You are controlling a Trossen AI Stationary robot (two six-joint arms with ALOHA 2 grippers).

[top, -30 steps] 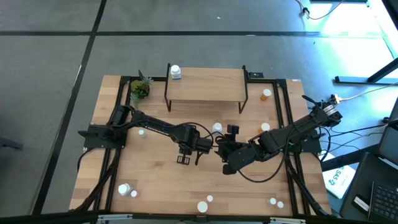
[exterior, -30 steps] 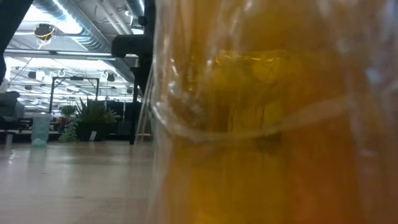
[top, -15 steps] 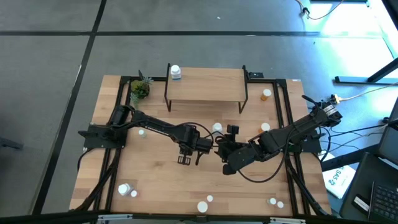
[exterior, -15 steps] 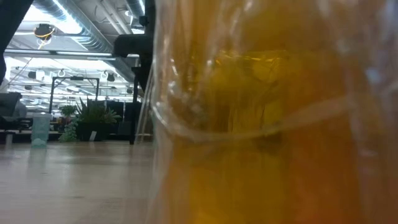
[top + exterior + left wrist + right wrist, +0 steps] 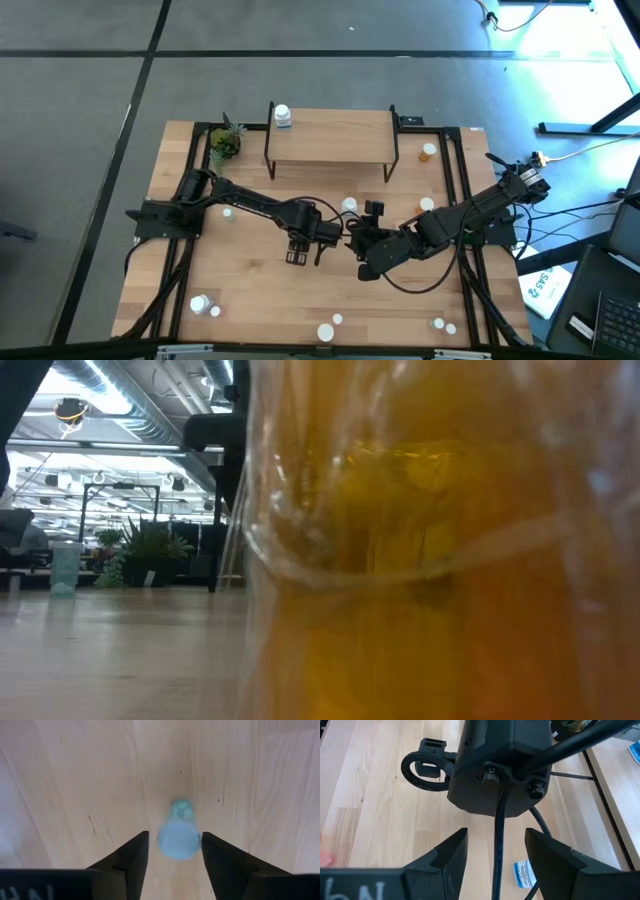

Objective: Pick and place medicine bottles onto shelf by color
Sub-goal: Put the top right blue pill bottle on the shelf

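Left pincer (image 5: 171, 851) parted around one pale green bottle (image 5: 178, 831), right pincer (image 5: 495, 851) parted, empty, one bottle (image 5: 283, 116) on shelf (image 5: 330, 138)

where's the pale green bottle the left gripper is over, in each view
High view: hidden under the left gripper, mid-table.
Low view: not in it; an orange bottle fills the picture.
Left wrist view: pale green bottle between the fingers.
Right wrist view: not in it.
Shared landmark: the wooden table.
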